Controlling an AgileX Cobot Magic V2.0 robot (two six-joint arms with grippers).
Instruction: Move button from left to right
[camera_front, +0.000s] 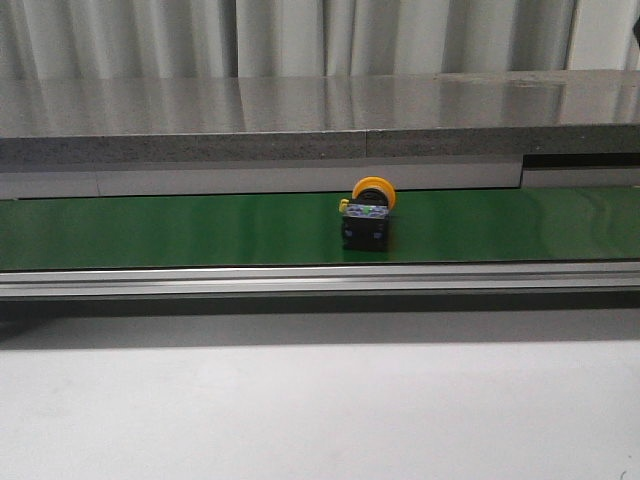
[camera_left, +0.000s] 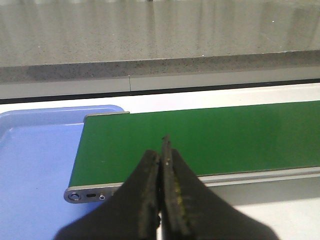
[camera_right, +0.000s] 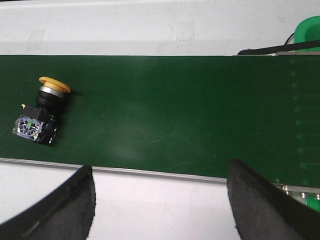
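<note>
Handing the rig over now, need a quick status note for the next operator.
Left gripper: shut, empty, over the left end of the green belt, beside a blue tray.
Right gripper: open, empty, at the belt's near edge.
Button: lying on its side on the belt, about mid-belt in the front view, untouched by either gripper.
Done: button is on the belt, free.
Left: right gripper picks it and takes it to the right side.

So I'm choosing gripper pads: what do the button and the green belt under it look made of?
The button: its yellow cap looks like smooth moulded plastic, the ring under it silvery, perhaps metal, the body black plastic. The green belt looks like matte rubbery sheet, evenly coloured with a faint sheen; which polymer cannot be told.
</note>
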